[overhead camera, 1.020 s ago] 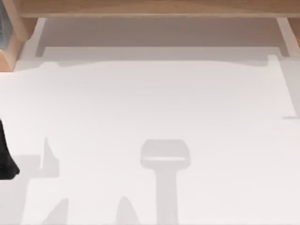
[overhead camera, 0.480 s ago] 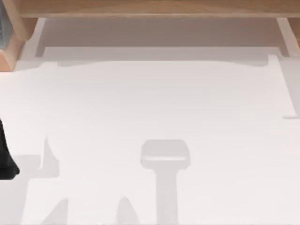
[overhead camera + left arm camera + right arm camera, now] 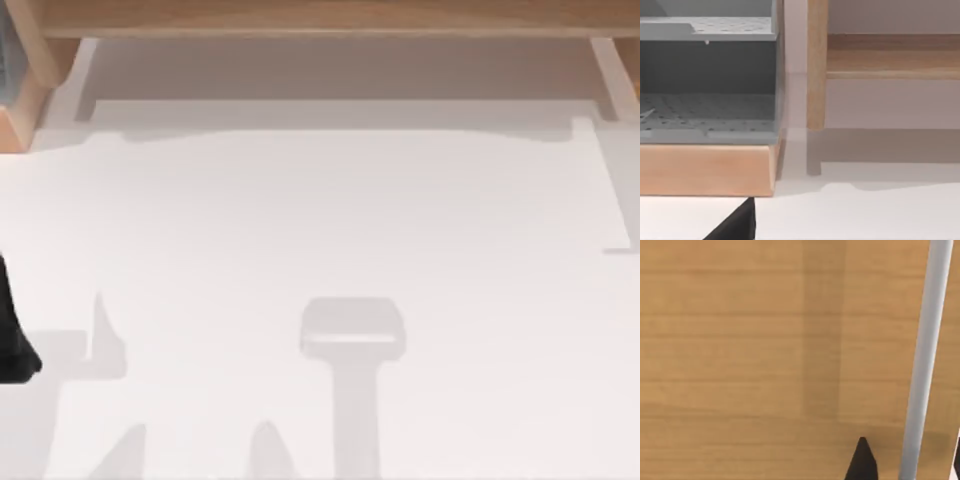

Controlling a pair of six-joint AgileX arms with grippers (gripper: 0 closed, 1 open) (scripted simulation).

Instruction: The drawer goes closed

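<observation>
In the right wrist view a light wooden drawer front (image 3: 740, 340) is very close to the camera. A slim grey bar handle (image 3: 925, 340) runs across it. My right gripper (image 3: 910, 462) is open. One black fingertip (image 3: 862, 462) shows on one side of the handle and a sliver of the other sits at the picture's edge, so the handle lies between them. Whether the drawer is open or closed cannot be told. A black part of my left arm (image 3: 12, 335) rests at the left edge of the top view.
A wooden frame (image 3: 320, 18) spans the far edge of the white table (image 3: 320, 230), with shadows near the front. The left wrist view faces a grey perforated shelf unit (image 3: 705, 110) on a wooden base (image 3: 705, 170), beside a wooden post (image 3: 816, 65).
</observation>
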